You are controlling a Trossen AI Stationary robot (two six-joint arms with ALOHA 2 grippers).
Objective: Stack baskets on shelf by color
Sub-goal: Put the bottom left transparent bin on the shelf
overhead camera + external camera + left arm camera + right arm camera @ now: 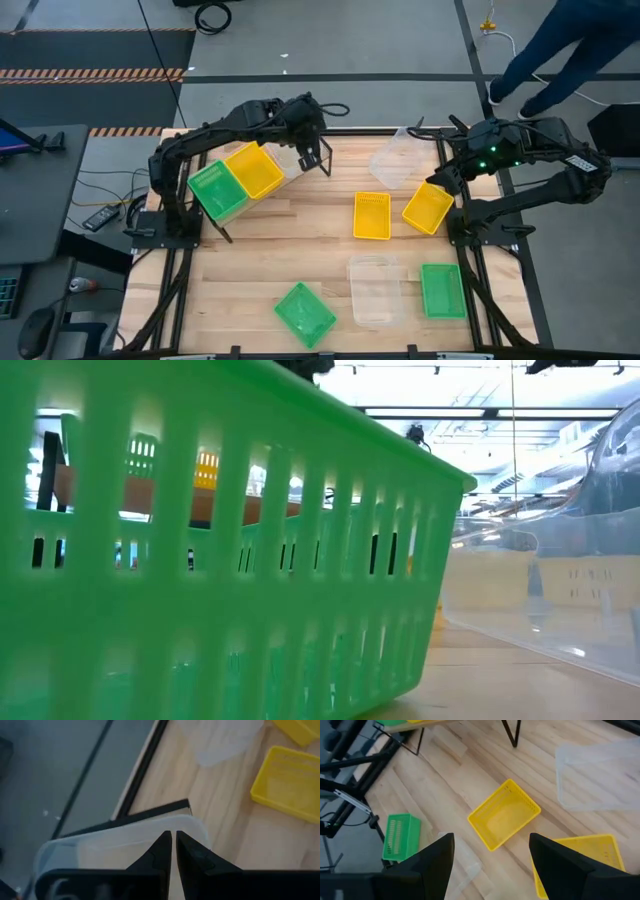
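Observation:
The shelf [300, 185] stands at the table's far left, its plywood corner [182, 809] showing in the left wrist view. On it sit a green basket [218, 190], a yellow basket [253, 170] and a clear basket [295, 160]. My left gripper [305, 140] hangs over the clear basket [125, 842], shut on nothing. My right gripper [443, 180] hovers open above the table's right side. It is over a yellow basket [428, 207] [575, 860], with another yellow basket [504, 815] farther left. My left gripper [173, 837] has its two fingers shut together above the clear basket, at the end of the basket nearest the shelf's corner. The fingers come from above, pointing down. The basket lies on the shelf board. How far back the rim reaches I cannot see.
Loose on the table lie a clear basket [395, 160] at the far side and a yellow basket [372, 215] in the middle. Near the front edge lie green baskets [304, 313] [441, 290] and a clear basket [373, 290]. A person's legs [560, 50] stand beyond the far right corner.

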